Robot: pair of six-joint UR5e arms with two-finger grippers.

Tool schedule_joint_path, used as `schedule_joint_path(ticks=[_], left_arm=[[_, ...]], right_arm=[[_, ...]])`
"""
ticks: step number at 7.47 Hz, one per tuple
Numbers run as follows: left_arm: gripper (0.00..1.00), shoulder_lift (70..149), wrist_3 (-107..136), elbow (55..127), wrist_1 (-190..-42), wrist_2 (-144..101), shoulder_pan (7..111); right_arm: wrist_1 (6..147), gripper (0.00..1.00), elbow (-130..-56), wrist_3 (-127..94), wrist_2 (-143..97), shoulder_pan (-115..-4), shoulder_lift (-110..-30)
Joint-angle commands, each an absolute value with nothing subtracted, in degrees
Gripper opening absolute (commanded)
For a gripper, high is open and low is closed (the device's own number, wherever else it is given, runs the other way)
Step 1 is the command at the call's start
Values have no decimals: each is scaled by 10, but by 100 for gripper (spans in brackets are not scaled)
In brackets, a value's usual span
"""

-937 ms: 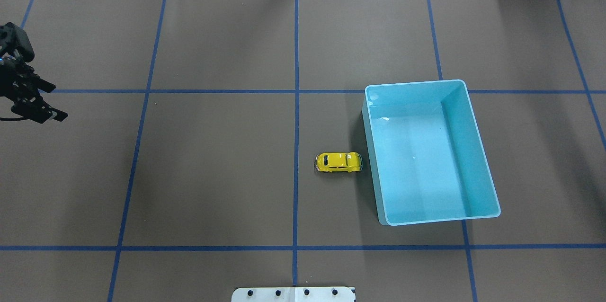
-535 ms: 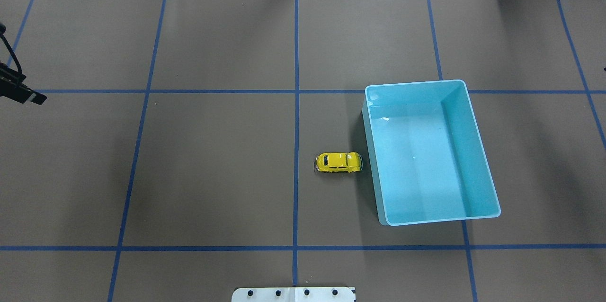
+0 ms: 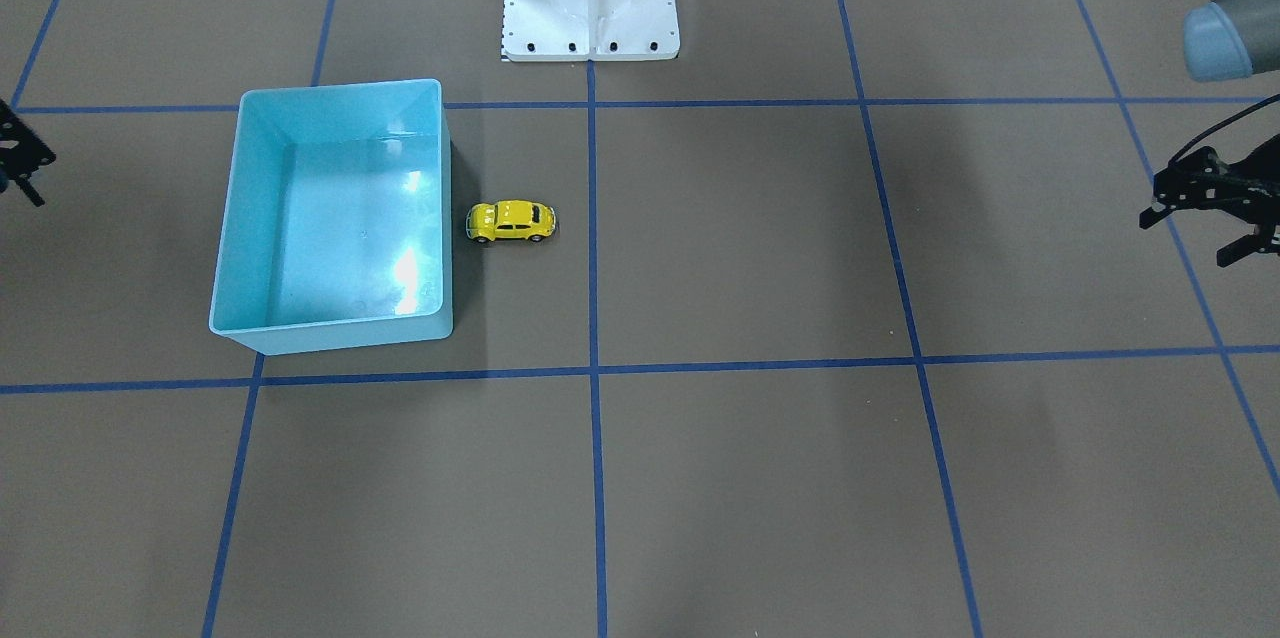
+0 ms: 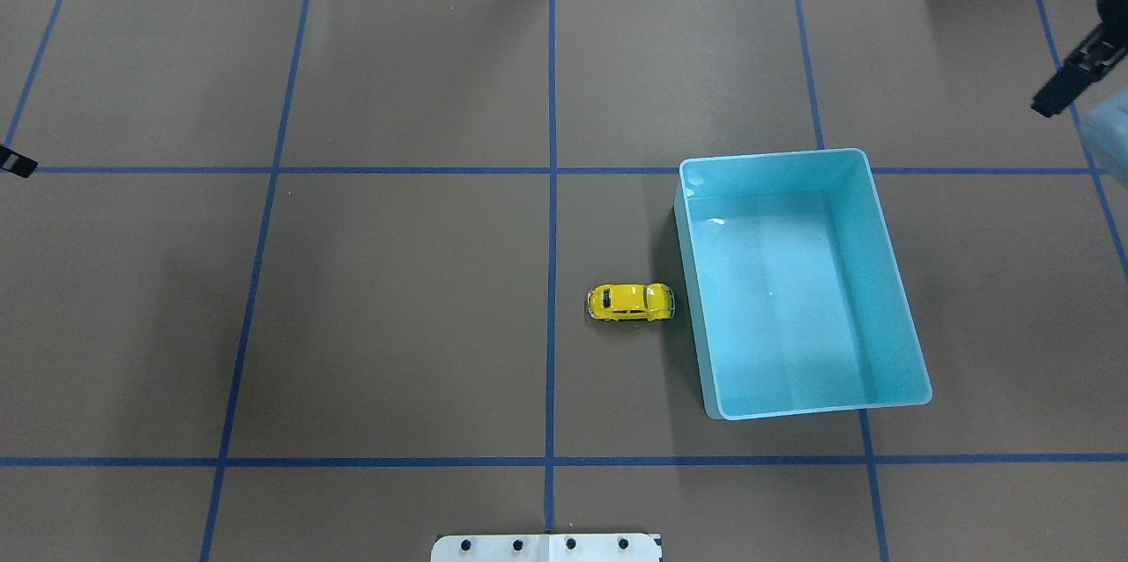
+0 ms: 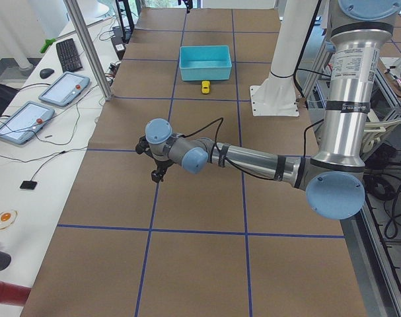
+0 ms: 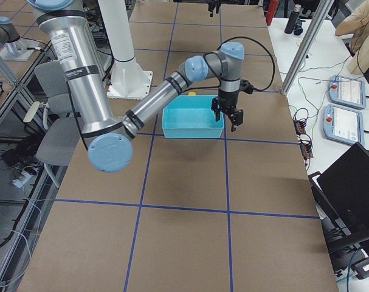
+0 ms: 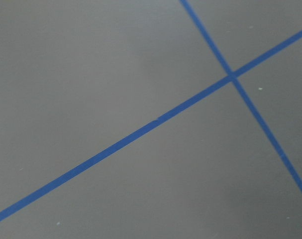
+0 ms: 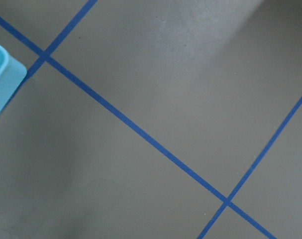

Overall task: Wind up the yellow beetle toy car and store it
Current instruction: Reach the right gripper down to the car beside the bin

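Yellow beetle toy car (image 4: pixel 630 302) on its wheels on the table (image 4: pixel 397 324), just beside the light-blue bin (image 3: pixel 265 208), outside it. Left hand (image 3: pixel 1184 240) released, empty, well apart from car. Right hand (image 6: pixel 225 120) released, empty, on bin's side away from car.

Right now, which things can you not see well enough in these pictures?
1. Car underside and any winding part: hidden by its own body, every view.
2. Right claw: cut by the overhead and front views' edges; but seen open in the right view.
3. Left claw: overhead edge hides nearly all.
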State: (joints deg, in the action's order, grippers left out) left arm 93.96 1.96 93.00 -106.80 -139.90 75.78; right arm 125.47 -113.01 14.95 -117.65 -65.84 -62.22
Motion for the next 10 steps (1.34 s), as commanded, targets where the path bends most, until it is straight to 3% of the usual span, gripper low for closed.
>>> schedule_joint_path(ticks=[1, 4, 5, 6, 8, 10], left_arm=[[100, 940, 22, 918, -953, -1398, 810], [100, 928, 21, 911, -913, -1346, 840], [100, 913, 22, 904, -913, -1346, 859], [100, 911, 18, 899, -911, -1337, 860], [100, 909, 18, 900, -910, -1336, 860], [100, 907, 18, 898, -905, -1337, 860]], right_arm=[[1285, 100, -1125, 150, -1225, -607, -550], [1275, 100, -1122, 169, -1240, -516, -502], [1173, 100, -1115, 187, -1236, -470, -526], [1078, 100, -1063, 167, -1230, -450, -530], [1053, 100, -982, 163, -1213, -408, -481], [1012, 100, -969, 159, -1100, -329, -472]])
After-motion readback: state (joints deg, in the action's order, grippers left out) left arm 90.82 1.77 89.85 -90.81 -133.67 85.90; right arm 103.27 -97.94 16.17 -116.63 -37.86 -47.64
